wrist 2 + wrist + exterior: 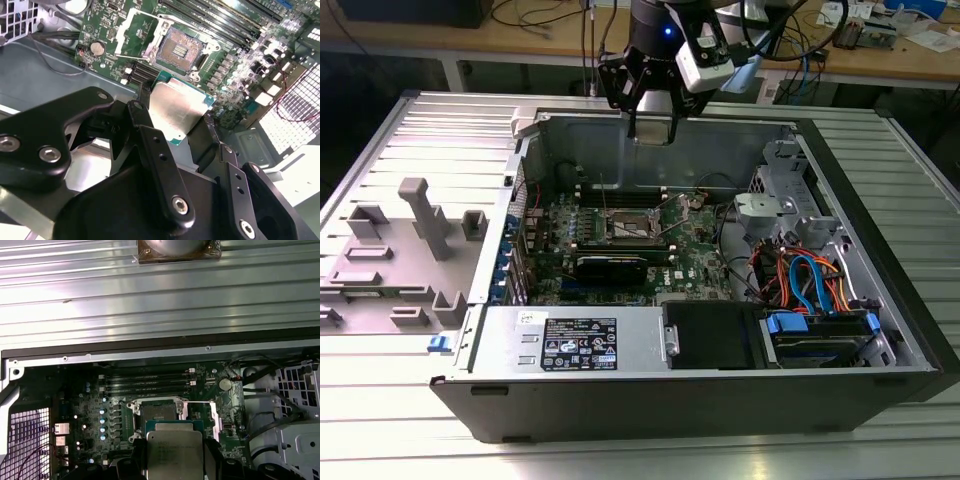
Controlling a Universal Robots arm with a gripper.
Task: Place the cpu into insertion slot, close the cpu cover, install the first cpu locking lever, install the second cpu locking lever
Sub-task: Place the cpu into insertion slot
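Open PC case (pixel 720 150); cpu (pixel 177 112) in gripper (pixel 176 117)

The cpu (pixel 176 102) is partly hidden behind the tool (pixel 172 117) in the second wrist view.

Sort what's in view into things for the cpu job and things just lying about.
For the job:
- cpu, held in the gripper
- insertion slot, empty
- cpu cover, swung open beside the slot

Just there:
- memory slots
- coloured cables
- grey blocks on the table beside the case
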